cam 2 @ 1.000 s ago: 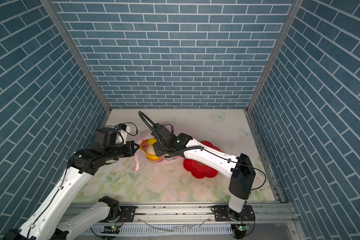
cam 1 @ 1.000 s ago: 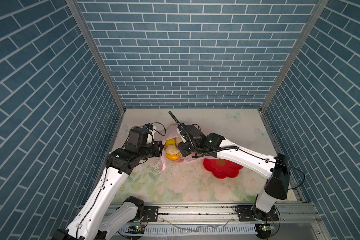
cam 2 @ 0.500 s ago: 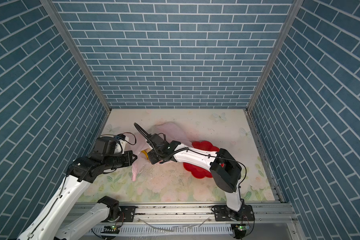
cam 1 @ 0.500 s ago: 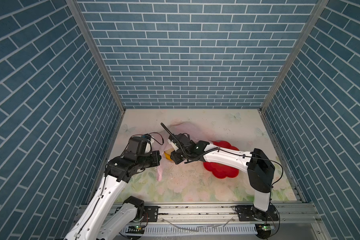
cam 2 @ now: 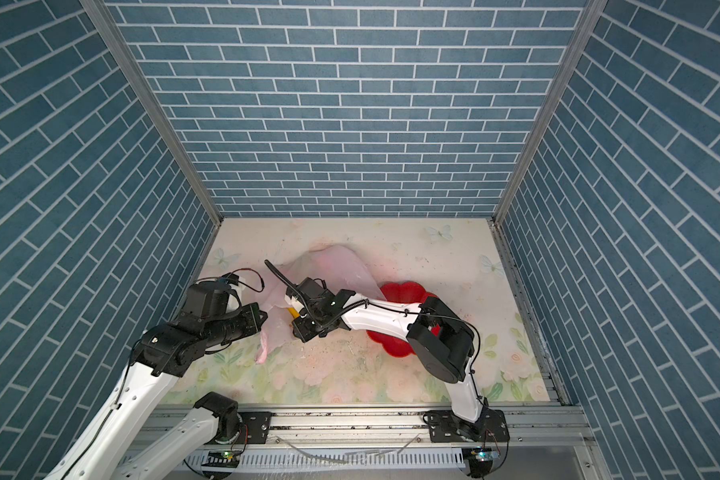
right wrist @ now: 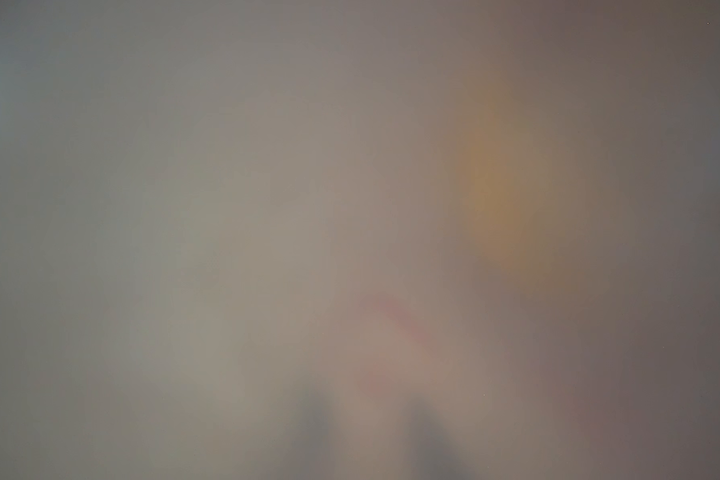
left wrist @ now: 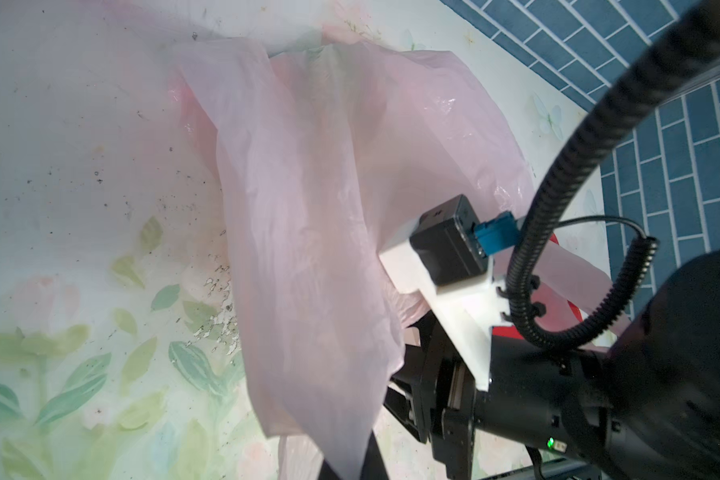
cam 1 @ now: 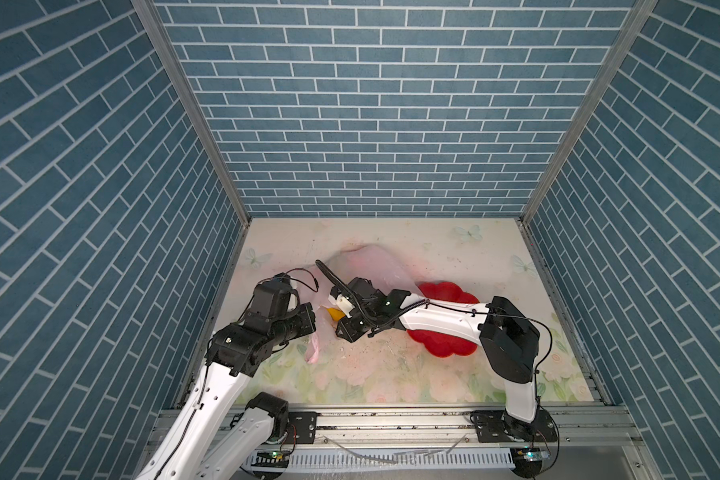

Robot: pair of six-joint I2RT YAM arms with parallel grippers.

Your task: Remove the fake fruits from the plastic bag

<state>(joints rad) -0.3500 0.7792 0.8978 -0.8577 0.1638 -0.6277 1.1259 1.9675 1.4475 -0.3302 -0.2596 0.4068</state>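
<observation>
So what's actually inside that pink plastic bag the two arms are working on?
Only a yellow-orange fruit piece shows at the mouth of the plastic bag, beside the right gripper reaching in. Anything deeper is hidden by the cloudy plastic and the arm.

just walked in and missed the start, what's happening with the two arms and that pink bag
The left gripper is shut on an edge of the plastic bag, holding it up. The right gripper is at the bag's mouth beside a yellow fruit; whether it grips anything can't be told, as its wrist view is blurred by film. No fruit shows in the visible part of the red dish.
</observation>
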